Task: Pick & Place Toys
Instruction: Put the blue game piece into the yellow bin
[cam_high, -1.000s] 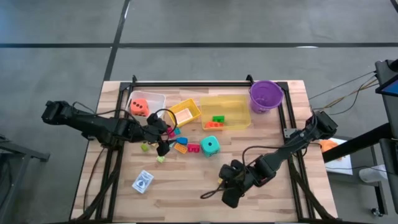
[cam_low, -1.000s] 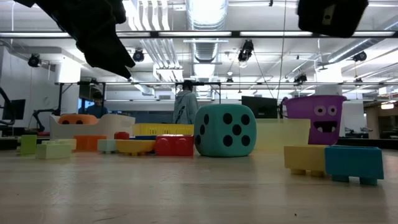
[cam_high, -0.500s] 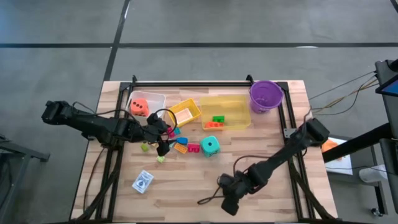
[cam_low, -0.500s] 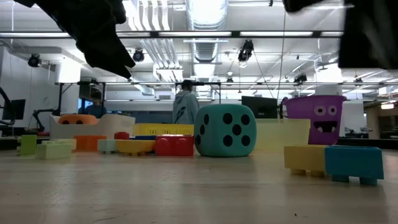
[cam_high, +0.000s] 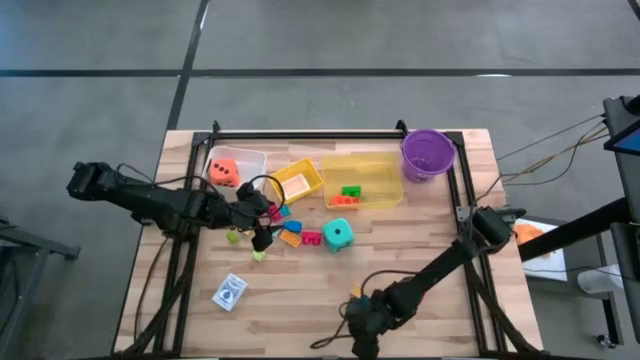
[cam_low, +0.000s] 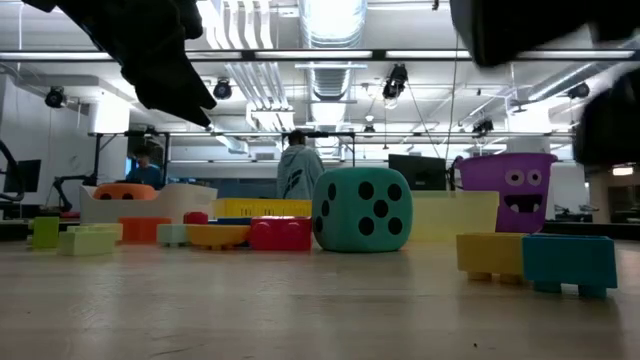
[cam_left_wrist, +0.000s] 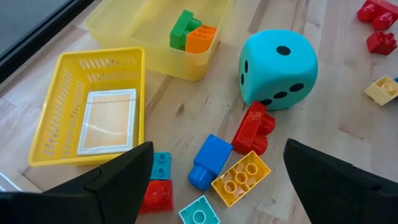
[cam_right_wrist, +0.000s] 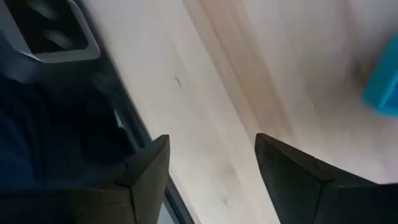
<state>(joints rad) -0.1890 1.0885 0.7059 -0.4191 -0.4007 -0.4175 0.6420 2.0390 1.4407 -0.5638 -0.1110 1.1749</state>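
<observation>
Hovering above the cluster of small bricks (cam_high: 280, 230) at the middle of the table (cam_high: 440, 250), the left gripper (cam_high: 262, 215) holds its fingers wide apart with nothing between them. Its wrist camera looks down on a teal die (cam_left_wrist: 278, 68), with a red brick (cam_left_wrist: 254, 128), a blue brick (cam_left_wrist: 208, 159) and a yellow brick (cam_left_wrist: 240, 178) lying close together just beside it. Behind them sits a yellow mesh basket (cam_left_wrist: 65, 81), and next to that a clear yellow bin (cam_left_wrist: 130, 25) holding a green brick (cam_left_wrist: 182, 28) and an orange brick (cam_left_wrist: 202, 36). From above, the orange die (cam_high: 223, 171) rests in a clear bin (cam_high: 255, 157) at the table's far left, a purple bucket (cam_high: 428, 152) stands at the far right, and the blue-white card box (cam_high: 230, 292) lies alone near the front left. The right gripper (cam_high: 362, 322) sits low at the table's front edge, close to a yellow brick and a blue one, its fingers spread and empty over bare wood.
</observation>
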